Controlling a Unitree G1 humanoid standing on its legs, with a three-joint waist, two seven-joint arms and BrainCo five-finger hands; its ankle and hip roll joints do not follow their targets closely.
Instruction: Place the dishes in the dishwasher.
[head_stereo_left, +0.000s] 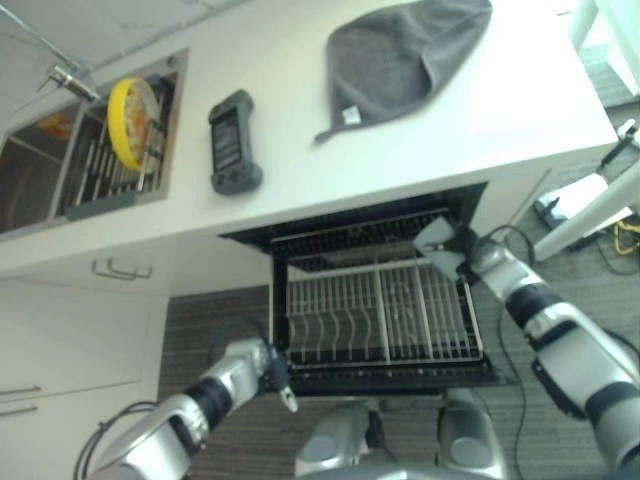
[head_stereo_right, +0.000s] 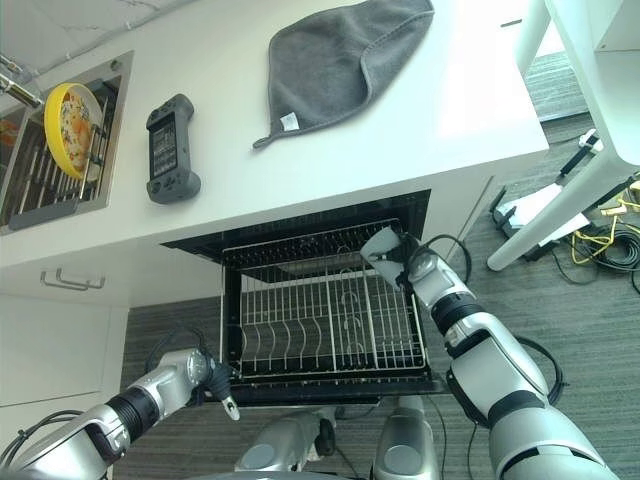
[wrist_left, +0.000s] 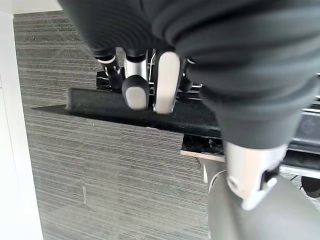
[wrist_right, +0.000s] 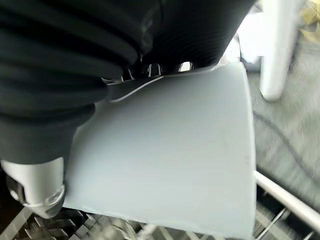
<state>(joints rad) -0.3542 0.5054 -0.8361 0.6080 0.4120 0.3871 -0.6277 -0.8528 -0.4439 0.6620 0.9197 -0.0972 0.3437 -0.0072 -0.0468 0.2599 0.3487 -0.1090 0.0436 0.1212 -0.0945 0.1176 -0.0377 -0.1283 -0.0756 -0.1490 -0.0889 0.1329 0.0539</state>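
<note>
The dishwasher stands open under the counter with its wire rack (head_stereo_left: 330, 320) pulled out over the lowered door (wrist_left: 90, 102). My right hand (head_stereo_left: 472, 256) is shut on a pale grey-white plate (wrist_right: 165, 150), held tilted over the rack's back right corner (head_stereo_right: 383, 248); the thumb (wrist_right: 35, 185) presses the plate's near face. My left hand (head_stereo_left: 258, 368) is low at the door's front left corner, its fingers (wrist_left: 166, 82) spread open at the black door edge. A yellow plate (head_stereo_left: 128, 120) stands on edge in the sink's drying rack (head_stereo_right: 40, 185).
On the white counter (head_stereo_left: 300, 160) lie a dark handheld device (head_stereo_left: 233, 142) and a grey cloth (head_stereo_left: 405, 55). White cabinet drawers (head_stereo_left: 70, 330) are at the left. A white table leg (head_stereo_right: 545, 225) and cables (head_stereo_right: 610, 240) stand on the floor to the right.
</note>
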